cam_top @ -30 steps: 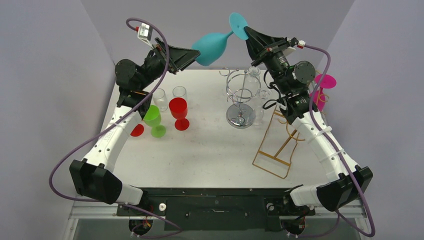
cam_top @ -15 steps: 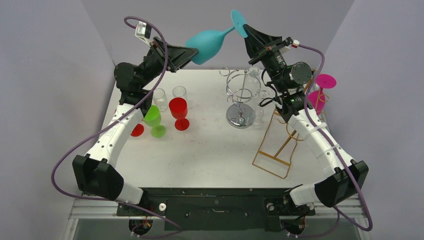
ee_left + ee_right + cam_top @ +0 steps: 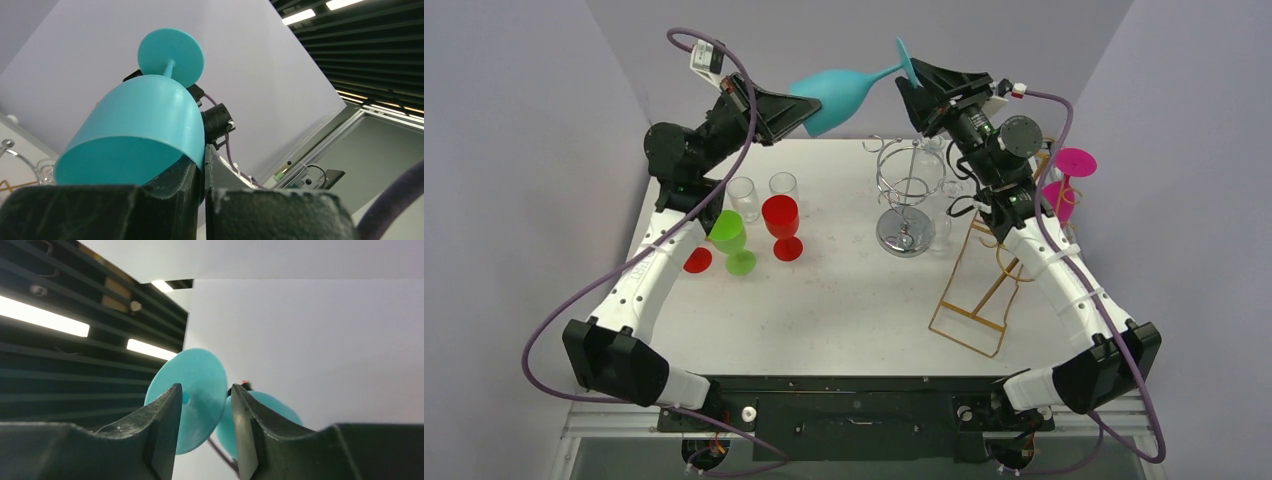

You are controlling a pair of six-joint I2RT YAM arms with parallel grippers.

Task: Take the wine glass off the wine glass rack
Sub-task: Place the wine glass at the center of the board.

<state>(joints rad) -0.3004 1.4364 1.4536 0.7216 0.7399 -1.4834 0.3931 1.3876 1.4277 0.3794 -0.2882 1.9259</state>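
Observation:
A teal wine glass hangs in the air on its side, high above the back of the table. My left gripper is shut on the rim of its bowl, one finger inside and one outside, where the left gripper pinches the wall. My right gripper stands open around the glass's round foot; the right gripper's fingers are spread apart with a gap showing beside the foot. The chrome wine glass rack stands on the table below.
A red glass, a green glass and two clear glasses stand at the table's left. A gold wire rack leans at the right, with a pink glass behind it. Grey walls close in on both sides.
My left gripper has closed on the bowl's rim. My right gripper, shut on the foot before, has opened. The glass has swung flatter and a little to the left.

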